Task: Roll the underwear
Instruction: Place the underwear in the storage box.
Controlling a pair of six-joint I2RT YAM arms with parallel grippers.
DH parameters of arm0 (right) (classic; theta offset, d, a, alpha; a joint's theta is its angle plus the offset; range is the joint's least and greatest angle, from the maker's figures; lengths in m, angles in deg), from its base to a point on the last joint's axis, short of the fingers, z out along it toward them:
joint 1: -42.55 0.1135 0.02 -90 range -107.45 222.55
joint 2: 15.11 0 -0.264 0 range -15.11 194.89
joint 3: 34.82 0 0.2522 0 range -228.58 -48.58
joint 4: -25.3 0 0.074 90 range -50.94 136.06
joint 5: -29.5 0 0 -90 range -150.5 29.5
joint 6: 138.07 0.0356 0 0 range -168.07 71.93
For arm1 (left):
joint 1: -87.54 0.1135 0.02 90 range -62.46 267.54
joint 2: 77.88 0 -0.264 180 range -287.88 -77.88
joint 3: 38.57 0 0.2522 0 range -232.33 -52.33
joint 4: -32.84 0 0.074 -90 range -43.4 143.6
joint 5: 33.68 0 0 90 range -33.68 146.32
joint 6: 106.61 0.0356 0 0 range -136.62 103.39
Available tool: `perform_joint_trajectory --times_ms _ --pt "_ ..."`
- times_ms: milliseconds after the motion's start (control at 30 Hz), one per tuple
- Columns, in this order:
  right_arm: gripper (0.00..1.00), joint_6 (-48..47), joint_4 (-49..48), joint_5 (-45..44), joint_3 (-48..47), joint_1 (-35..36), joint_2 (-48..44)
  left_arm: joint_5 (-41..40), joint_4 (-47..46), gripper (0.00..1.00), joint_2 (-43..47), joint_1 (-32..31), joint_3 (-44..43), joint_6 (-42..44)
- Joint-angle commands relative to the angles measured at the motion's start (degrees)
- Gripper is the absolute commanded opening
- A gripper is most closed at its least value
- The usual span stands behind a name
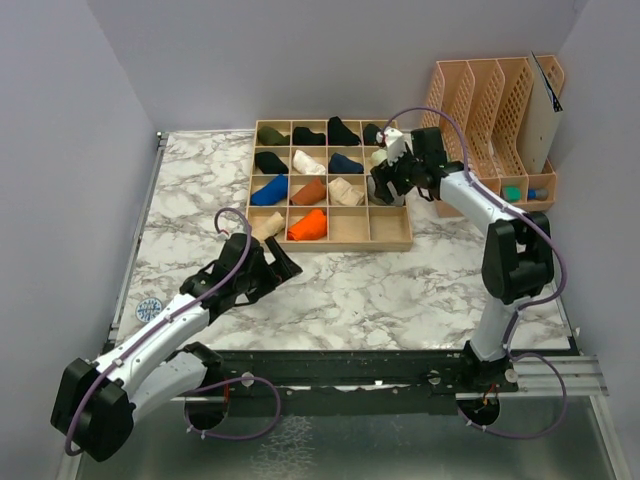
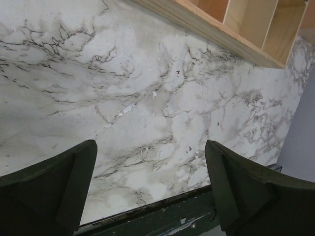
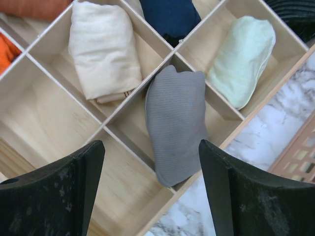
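A grey rolled underwear (image 3: 174, 123) lies in a compartment on the right side of the wooden divider box (image 1: 390, 243), one end leaning on a divider. My right gripper (image 3: 150, 147) hovers open just above it, empty; in the top view this gripper (image 1: 383, 180) partly hides the grey roll. A pale beige rolled underwear (image 3: 103, 49) fills the neighbouring compartment and also shows in the top view (image 1: 345, 190). My left gripper (image 1: 278, 262) is open and empty, low over bare marble in front of the box; it also shows in the left wrist view (image 2: 150, 147).
Other compartments hold rolls: pale green (image 3: 241, 59), navy (image 3: 170, 17), orange (image 1: 308, 225), another beige one (image 1: 267, 226), and dark ones at the back. A peach file rack (image 1: 490, 100) stands at the back right. The box's front wall (image 2: 211, 29) lies ahead of my left gripper.
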Motion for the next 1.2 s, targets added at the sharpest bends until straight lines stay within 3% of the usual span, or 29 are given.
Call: perform_joint_trajectory --times_ms 0,300,967,1167 --pt "0.79 13.56 -0.52 -4.16 -0.25 -0.48 2.18 -1.54 2.24 0.98 1.37 0.40 -2.30 1.40" --pt "0.70 14.16 -1.28 -10.29 1.11 -1.08 3.19 -1.29 2.00 0.98 0.23 0.40 -2.04 1.31" --pt "0.66 11.98 0.44 -4.64 -10.12 -1.11 14.54 -1.01 1.50 0.98 -0.44 0.48 -1.61 1.83" --pt "0.60 11.13 2.04 -3.98 -12.01 -1.11 18.11 -1.20 1.28 0.98 -1.47 0.57 -1.50 2.16"
